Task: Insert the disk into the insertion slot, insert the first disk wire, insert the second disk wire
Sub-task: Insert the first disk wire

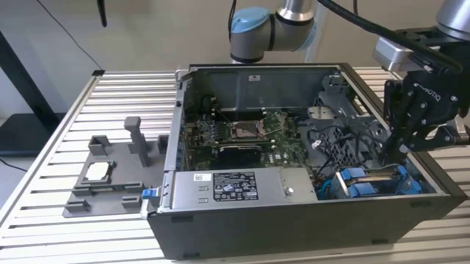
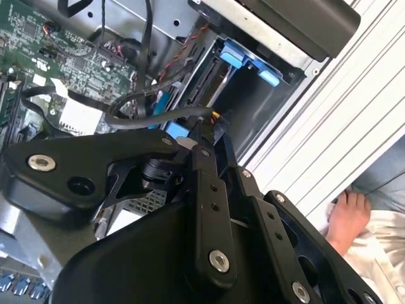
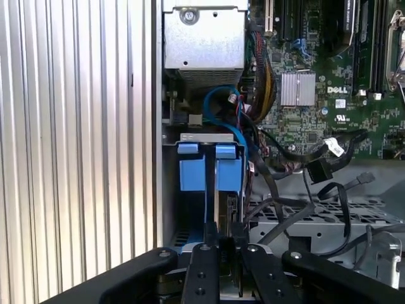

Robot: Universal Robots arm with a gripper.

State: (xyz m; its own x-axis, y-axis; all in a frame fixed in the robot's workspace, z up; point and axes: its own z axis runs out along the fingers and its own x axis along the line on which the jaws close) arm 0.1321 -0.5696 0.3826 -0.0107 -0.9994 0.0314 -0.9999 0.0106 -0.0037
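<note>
Black multi-link robot hand (image 1: 394,149) reaches down into the open dark grey computer case (image 1: 294,234). In both wrist views its fingers (image 3: 202,269) are drawn close together, tips (image 2: 201,136) at the plug end of a black cable (image 2: 145,116); whether they pinch it, can't tell. Silver-grey disk in a bright blue plastic carrier (image 3: 193,174) sits inside the dark metal insertion slot (image 1: 424,186), just below the hand. Green motherboard (image 1: 250,135) lies beside the slot. The case stands on a slatted aluminium desk (image 1: 66,115) beside a grey moulded fixture (image 1: 110,181). Beige wall behind.
</note>
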